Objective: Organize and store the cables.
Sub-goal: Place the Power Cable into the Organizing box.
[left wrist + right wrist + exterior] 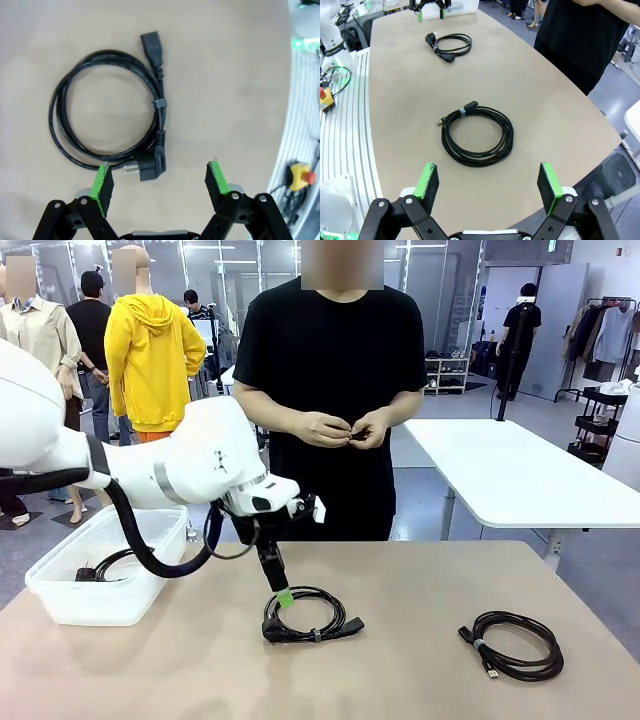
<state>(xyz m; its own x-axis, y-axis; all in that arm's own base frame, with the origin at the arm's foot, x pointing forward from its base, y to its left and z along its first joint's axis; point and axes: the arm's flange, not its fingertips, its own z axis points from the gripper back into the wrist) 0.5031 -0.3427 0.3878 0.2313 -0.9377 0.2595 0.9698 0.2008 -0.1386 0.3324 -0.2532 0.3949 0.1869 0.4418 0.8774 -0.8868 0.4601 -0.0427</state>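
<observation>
A thick black power cable [340, 625] [158, 103] [430, 37], wound into a round coil and bound by a small grey tie, lies flat near the middle of the tan table [420, 580]. An angled round plug sits at one end and a block-shaped socket at the other.

The robot's left hand [285, 597] [160, 182] [430, 12] hangs well above this coil's left rim, pointing down. Its two green-padded fingers are spread wide with nothing between them. In the left wrist view one pad [103, 182] sits over the coil's rim beside the round plug, while the other is over bare table. The pad does not touch the cord.

A second, thinner black cable [478, 644] [507, 132], also coiled and tied, with a small flat plug end, lies toward the table's near right corner, well apart from the first. The right hand [487, 185] hovers off to the right of this coil. Its fingers are also spread wide and hold nothing.

A clear plastic rectangular bin [60, 605] stands at the table's left edge. Inside it lies another black coiled cable [100, 568].

At the far edge a person in a black T-shirt [330, 350] stands facing the robot. The person's hands [345, 428] are brought together at waist height around something too small to make out.
</observation>
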